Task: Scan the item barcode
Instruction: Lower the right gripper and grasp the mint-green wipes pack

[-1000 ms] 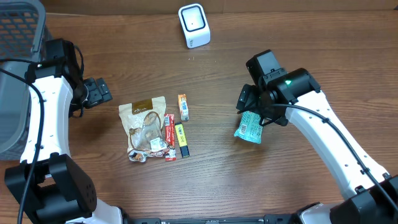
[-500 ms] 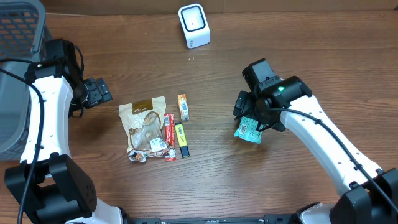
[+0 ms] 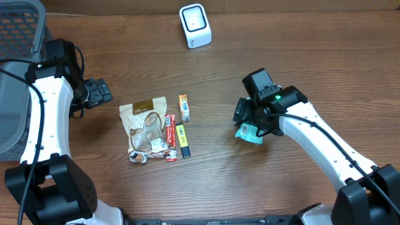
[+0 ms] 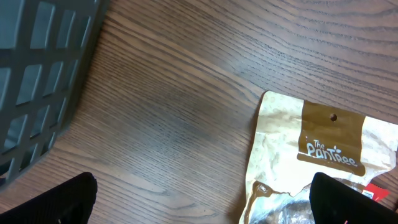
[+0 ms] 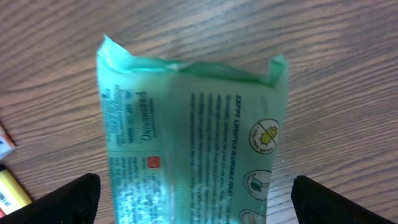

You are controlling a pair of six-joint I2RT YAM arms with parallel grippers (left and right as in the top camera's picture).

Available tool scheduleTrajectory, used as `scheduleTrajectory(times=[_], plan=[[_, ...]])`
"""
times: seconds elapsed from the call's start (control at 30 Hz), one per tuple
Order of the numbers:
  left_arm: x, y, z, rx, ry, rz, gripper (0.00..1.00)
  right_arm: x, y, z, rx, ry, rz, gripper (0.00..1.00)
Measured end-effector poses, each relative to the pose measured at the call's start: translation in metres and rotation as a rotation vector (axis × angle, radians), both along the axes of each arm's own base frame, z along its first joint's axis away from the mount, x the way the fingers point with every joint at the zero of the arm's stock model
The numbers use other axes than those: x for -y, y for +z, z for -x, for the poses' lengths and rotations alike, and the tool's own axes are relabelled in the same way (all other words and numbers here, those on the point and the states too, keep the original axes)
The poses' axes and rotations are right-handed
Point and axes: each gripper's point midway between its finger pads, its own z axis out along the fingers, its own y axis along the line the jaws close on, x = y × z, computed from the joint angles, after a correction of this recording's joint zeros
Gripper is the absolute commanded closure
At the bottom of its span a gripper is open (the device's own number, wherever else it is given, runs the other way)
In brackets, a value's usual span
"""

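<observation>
1. Overhead: green packet [image 3: 251,132] lies on tabletop [image 3: 300,62] beneath right pincer [image 3: 249,122], well apart from scanner [image 3: 195,25].
2. Right wrist alone: packet's printed face; pincer spread wide, gripping nothing.
3. Left pincer [image 3: 105,92] wide, empty.

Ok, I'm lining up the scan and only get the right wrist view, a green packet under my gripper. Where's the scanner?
Observer: The white scanner stands at the far edge of the table, beyond the green packet and toward the left arm's side.
Operator: Is the left arm in that path?
Observer: No, the left gripper hangs open past the brown pouch, on the grey basket's side.
Operator: Any clutter on the way?
Observer: A small orange bar lies left of the straight line.
</observation>
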Motion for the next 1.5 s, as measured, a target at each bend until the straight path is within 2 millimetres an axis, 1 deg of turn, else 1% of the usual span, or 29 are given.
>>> scheduleTrajectory(times=[0.13, 0.2, 0.23, 0.3, 0.37, 0.47, 0.7, 0.77, 0.87, 1.03, 1.13, 1.2, 1.33, 1.5], plan=[[0.000, 0.000, 0.000, 0.000, 0.000, 0.000, 0.00, 0.002, -0.009, 0.004, -0.010, 0.006, 0.007, 0.07], [0.000, 0.000, 0.000, 0.000, 0.000, 0.000, 0.00, 0.003, -0.013, 0.006, -0.014, 0.020, 0.013, 0.13], [0.000, 0.000, 0.000, 0.000, 0.000, 0.000, 0.00, 0.003, -0.014, 0.005, -0.008, 0.030, 0.013, 0.14], [0.000, 0.000, 0.000, 0.000, 0.000, 0.000, 0.00, 0.002, -0.013, 0.002, 0.000, 0.042, 0.012, 0.21], [0.000, 0.000, 0.000, 0.000, 0.000, 0.000, 0.00, 0.001, -0.013, 0.002, 0.002, 0.048, 0.012, 0.24], [0.000, 0.000, 0.000, 0.000, 0.000, 0.000, 0.00, 0.002, -0.013, 0.002, 0.002, 0.069, 0.019, 0.35], [0.000, 0.000, 0.000, 0.000, 0.000, 0.000, 0.00, 0.003, -0.011, 0.005, -0.013, 0.130, 0.038, 0.36], [0.000, 0.000, 0.000, 0.000, 0.000, 0.000, 0.00, 0.003, -0.009, 0.004, -0.012, 0.136, 0.038, 0.43], [0.000, 0.000, 0.000, 0.000, 0.000, 0.000, 0.00, 0.002, -0.007, 0.003, -0.008, 0.142, 0.039, 0.45], [0.000, 0.000, 0.000, 0.000, 0.000, 0.000, 0.00, 0.002, 0.004, 0.002, -0.013, 0.149, 0.046, 0.45], [0.000, 0.000, 0.000, 0.000, 0.000, 0.000, 0.00, 0.001, 0.014, -0.003, 0.000, 0.151, 0.047, 0.45], [0.000, 0.000, 0.000, 0.000, 0.000, 0.000, 0.00, 0.000, 0.018, -0.005, 0.009, 0.151, 0.044, 0.45], [0.000, 0.000, 0.000, 0.000, 0.000, 0.000, 0.00, 0.002, 0.019, -0.007, 0.016, 0.148, 0.055, 0.46], [0.000, 0.000, 0.000, 0.000, 0.000, 0.000, 0.00, 0.010, 0.021, -0.014, 0.050, 0.135, 0.105, 0.45]])
